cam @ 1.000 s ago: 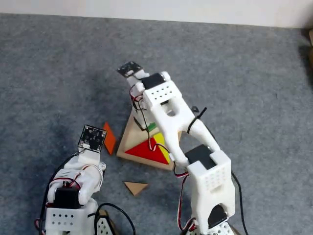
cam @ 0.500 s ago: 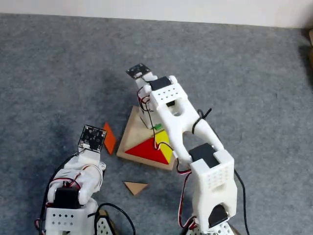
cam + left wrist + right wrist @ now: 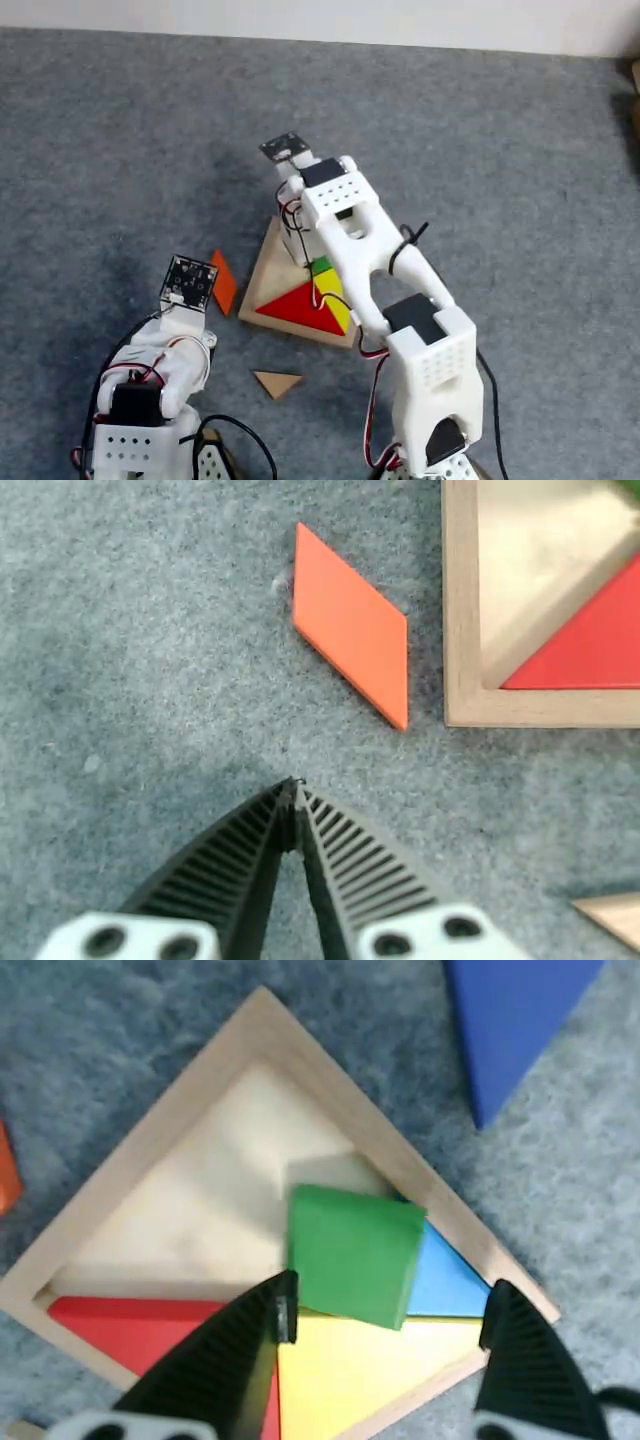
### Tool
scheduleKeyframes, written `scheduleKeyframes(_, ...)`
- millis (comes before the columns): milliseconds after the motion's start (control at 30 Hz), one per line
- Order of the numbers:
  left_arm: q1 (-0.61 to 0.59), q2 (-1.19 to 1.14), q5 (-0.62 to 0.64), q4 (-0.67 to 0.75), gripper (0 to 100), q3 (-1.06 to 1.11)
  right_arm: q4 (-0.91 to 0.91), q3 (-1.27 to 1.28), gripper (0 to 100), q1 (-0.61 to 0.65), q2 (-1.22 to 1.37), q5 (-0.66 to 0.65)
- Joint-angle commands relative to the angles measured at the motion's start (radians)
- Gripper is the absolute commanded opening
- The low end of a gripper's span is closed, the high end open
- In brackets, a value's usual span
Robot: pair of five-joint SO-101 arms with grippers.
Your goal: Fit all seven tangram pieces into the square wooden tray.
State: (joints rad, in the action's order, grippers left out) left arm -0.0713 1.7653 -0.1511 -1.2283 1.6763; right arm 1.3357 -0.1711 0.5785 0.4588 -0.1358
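The square wooden tray [image 3: 190, 1120] holds a red triangle [image 3: 150, 1325], a yellow piece [image 3: 350, 1365] and a light-blue piece [image 3: 445, 1280]. A green square [image 3: 350, 1250] lies tilted, resting partly on the yellow and light-blue pieces. My right gripper [image 3: 390, 1310] hangs open just over it, fingers apart on either side. A dark blue triangle [image 3: 520, 1020] lies outside the tray. My left gripper [image 3: 293, 792] is shut and empty above the carpet, short of the orange parallelogram [image 3: 350, 635] beside the tray's rim [image 3: 460, 630]. A tan triangle [image 3: 276, 382] sits on the carpet.
Grey carpet covers the whole work area. The right arm [image 3: 345, 225] stretches over the tray [image 3: 262, 275] and hides its far half from above. Open carpet lies left and right of both arms.
The right arm has swung slightly to the right over the tray and the green square now shows a bit nearer the yellow piece. The left arm has not moved.
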Motion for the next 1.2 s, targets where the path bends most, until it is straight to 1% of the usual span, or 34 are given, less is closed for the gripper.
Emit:
scheduleKeyframes(0, -0.013, 0.053, -0.008, -0.006, 1, 0.021, 0.013, -0.015, 26.9, 0.013, -0.082, 0.008)
scheduleKeyframes(100, -0.013, 0.053, -0.008, -0.006, 1, 0.021, 0.015, -0.015, 22.8, 0.010, -0.084, 0.003)
scheduleKeyframes(333, -0.013, 0.053, -0.008, -0.006, 1, 0.021, 0.013, -0.002, 0.5, 0.010, -0.217, 0.000)
scheduleKeyframes(500, -0.013, 0.053, -0.008, -0.006, 1, 0.021, -0.002, 0.127, 0.5, 0.008, -0.335, 0.000)
scheduleKeyframes(567, -0.013, 0.053, -0.008, -0.006, 1, 0.021, -0.035, 0.193, 0.5, 0.008, -0.384, 0.000)
scheduleKeyframes(867, -0.013, 0.053, -0.008, -0.006, 1, 0.021, -0.262, 0.464, 0.5, 0.005, -0.526, 0.002)
scheduleKeyframes(1000, -0.013, 0.053, -0.008, -0.006, 1, 0.021, -0.277, 0.483, 0.5, 0.001, -0.535, 0.002)
scheduleKeyframes(1167, -0.013, 0.053, -0.008, -0.006, 1, 0.021, -0.277, 0.483, 0.5, -0.054, -0.536, 0.008)
